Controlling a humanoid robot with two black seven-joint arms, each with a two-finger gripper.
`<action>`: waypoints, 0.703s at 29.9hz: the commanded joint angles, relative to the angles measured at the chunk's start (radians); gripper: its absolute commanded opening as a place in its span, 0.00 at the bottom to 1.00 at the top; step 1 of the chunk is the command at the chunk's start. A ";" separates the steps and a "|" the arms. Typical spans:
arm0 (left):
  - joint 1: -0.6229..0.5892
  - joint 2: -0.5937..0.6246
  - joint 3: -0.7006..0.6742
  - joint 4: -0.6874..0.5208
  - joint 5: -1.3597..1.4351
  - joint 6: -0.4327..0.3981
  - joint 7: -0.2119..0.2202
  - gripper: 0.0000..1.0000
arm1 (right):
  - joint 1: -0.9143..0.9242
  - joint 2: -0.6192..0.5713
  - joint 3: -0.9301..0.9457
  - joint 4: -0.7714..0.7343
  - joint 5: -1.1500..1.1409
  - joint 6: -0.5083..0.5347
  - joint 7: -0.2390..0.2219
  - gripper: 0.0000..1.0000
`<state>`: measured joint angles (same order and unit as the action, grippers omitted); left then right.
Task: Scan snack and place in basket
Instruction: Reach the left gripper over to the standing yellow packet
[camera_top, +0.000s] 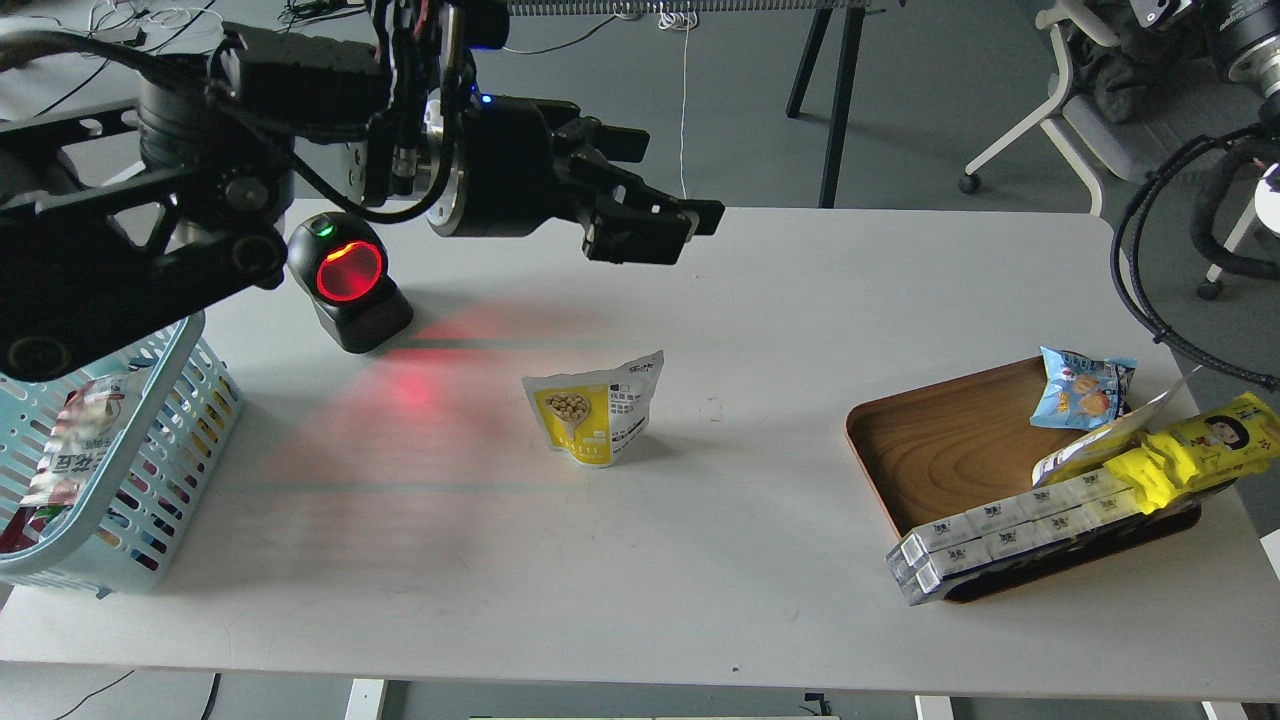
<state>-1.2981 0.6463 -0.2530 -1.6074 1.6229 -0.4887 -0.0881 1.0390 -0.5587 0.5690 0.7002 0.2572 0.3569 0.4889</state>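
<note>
The snack (597, 410), a small pouch with a white top and a yellow lower half picturing beans, stands upright in the middle of the white table. The light blue basket (160, 455) sits at the table's left edge and holds a red and white packet. My left gripper (668, 190) hangs open and empty above the table's far side, behind and above the snack and to the right of the scanner. My right gripper is out of view; only cables and arm parts show at the top right.
A black barcode scanner (350, 280) with a glowing red window stands at the back left and casts red light on the table (760, 560). A brown wooden tray (950, 450) at the right holds a blue packet (1082, 388), a long yellow packet (1190, 450) and white boxes (1000, 540).
</note>
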 joint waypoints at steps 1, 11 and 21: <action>-0.003 -0.019 0.058 -0.008 0.156 0.000 0.004 1.00 | -0.037 0.022 0.029 0.002 0.049 0.008 0.000 0.99; 0.089 -0.023 0.141 0.001 0.482 0.000 -0.004 0.98 | -0.174 0.068 0.057 0.001 0.128 0.079 -0.049 0.99; 0.160 -0.019 0.141 0.001 0.523 0.000 -0.005 0.93 | -0.217 0.092 0.055 0.009 0.128 0.079 -0.049 0.99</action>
<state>-1.1576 0.6239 -0.1119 -1.6061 2.1419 -0.4885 -0.0927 0.8234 -0.4705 0.6226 0.7088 0.3852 0.4368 0.4402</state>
